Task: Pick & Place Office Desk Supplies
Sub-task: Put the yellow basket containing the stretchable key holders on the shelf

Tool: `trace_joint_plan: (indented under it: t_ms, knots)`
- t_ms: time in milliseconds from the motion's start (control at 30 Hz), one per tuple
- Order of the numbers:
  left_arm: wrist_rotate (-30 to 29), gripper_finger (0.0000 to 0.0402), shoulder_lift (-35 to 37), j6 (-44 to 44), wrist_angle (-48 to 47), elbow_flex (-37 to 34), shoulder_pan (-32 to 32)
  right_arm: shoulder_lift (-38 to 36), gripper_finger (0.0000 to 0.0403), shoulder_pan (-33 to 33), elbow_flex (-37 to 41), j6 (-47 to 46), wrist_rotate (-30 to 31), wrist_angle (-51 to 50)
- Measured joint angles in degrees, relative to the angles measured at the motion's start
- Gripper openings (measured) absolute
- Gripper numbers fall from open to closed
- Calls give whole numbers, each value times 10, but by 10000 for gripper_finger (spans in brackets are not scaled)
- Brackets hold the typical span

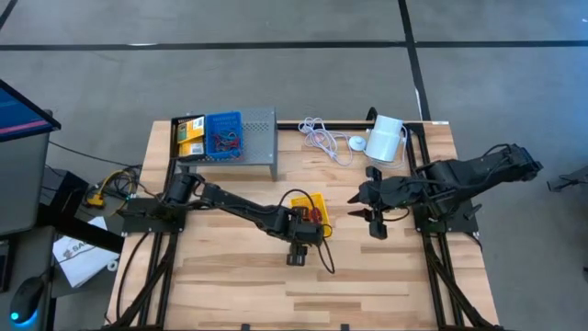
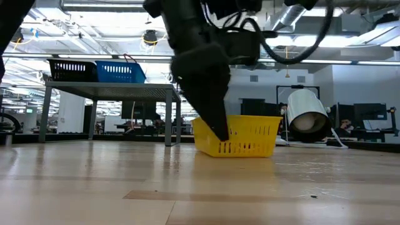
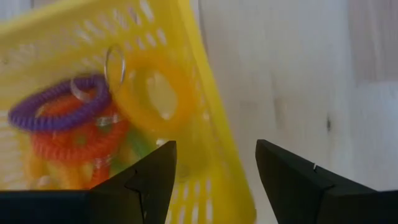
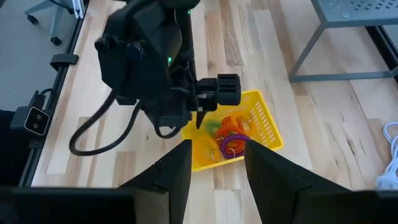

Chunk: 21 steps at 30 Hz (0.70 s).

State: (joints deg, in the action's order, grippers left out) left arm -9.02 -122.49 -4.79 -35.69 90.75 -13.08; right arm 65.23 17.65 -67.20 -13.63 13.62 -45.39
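Observation:
A yellow bin [image 1: 312, 202] [image 2: 250, 134] sits on the wooden table near its middle. It holds coiled loops: a purple one [image 3: 56, 109], an orange one [image 3: 81, 140] and a yellow one [image 3: 155, 93]. My left gripper [image 1: 305, 226] [image 3: 214, 149] points steeply down at the bin's near side, open. One finger is over the bin's inside and the other outside its wall [image 3: 214, 130]. No touch shows. My right gripper [image 1: 364, 210] [image 4: 217, 152] hangs open above the table, to the right of the bin, with nothing between its fingers.
A grey shelf [image 1: 257, 138] stands at the far left. On it are a black bin [image 1: 190, 138] with yellow packets and a blue bin [image 1: 223, 136] with loops. A white cable [image 1: 322, 138] and a white cylinder [image 1: 386, 138] lie at the far edge. Bare wood lies toward the near edge.

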Motion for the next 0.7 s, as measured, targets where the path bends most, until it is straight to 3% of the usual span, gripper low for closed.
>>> trace_joint_plan:
  t_ms: [433,567,700]
  knots:
    - [8,199,-26,-19,-4,1,1,0,143,0,0,-14,0,-10]
    - [9,141,-16,-17,-4,0,1,0,143,0,0,-14,0,-10]
    - [18,48,-10,-17,-8,0,1,0,143,0,0,-14,0,-13]
